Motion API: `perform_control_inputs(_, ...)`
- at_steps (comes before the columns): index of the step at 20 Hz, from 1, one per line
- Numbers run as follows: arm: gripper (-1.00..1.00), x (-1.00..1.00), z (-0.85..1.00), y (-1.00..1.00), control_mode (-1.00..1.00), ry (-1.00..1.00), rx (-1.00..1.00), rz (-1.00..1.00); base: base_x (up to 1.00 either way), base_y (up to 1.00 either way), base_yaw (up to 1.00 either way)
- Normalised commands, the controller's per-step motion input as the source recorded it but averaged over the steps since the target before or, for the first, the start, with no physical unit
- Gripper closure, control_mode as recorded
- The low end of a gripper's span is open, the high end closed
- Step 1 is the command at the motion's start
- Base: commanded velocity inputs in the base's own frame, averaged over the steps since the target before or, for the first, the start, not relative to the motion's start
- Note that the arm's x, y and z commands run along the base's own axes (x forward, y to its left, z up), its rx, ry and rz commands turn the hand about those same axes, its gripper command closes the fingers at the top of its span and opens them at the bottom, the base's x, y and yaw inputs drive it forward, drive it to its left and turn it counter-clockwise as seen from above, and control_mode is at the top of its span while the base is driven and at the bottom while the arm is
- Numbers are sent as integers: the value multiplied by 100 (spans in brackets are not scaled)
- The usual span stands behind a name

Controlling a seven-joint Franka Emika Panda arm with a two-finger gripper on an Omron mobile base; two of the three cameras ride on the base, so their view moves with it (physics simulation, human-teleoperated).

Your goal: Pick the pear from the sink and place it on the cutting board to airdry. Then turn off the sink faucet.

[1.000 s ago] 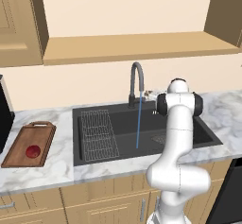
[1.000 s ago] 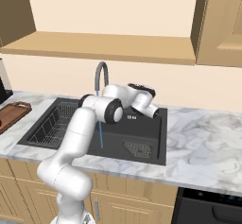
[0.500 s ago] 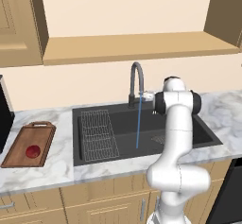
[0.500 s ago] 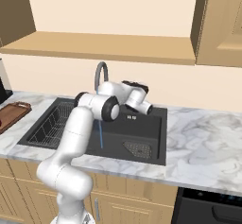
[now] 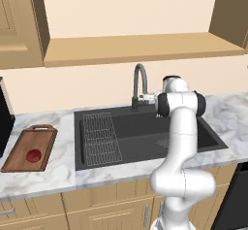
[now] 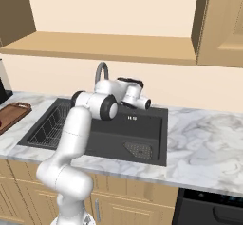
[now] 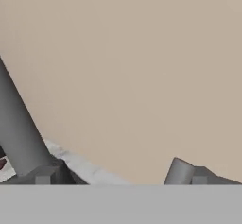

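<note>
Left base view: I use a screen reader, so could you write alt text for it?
A white arm reaches to the sink faucet, its gripper at the base. The pear lies on the cutting board, left of the sink.

Red pear (image 5: 33,156) on cutting board (image 5: 19,158)

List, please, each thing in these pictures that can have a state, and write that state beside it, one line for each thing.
Small dark red pear: lying on the board, not held.
Brown wooden cutting board: flat on the counter, left of the sink, holding the pear.
Dark grey gooseneck faucet: no water stream visible.
Dark grey rectangular sink: no fruit inside; wire rack lies in its left part.
Gripper: open, holding nothing, beside the faucet.
</note>
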Motion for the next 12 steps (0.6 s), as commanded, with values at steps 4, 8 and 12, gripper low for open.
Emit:
perform_control_inputs(4, -100, 5, 0, 100, -100, -4, -8, 23, 0, 0, 0)
perform_control_inputs(8, -100, 0, 0, 91, -100, -8, -8, 24, 0, 0, 0)
perform_control_inputs(12, -100, 0, -3, 39, -100, -13, -5, 22, 0, 0, 0)
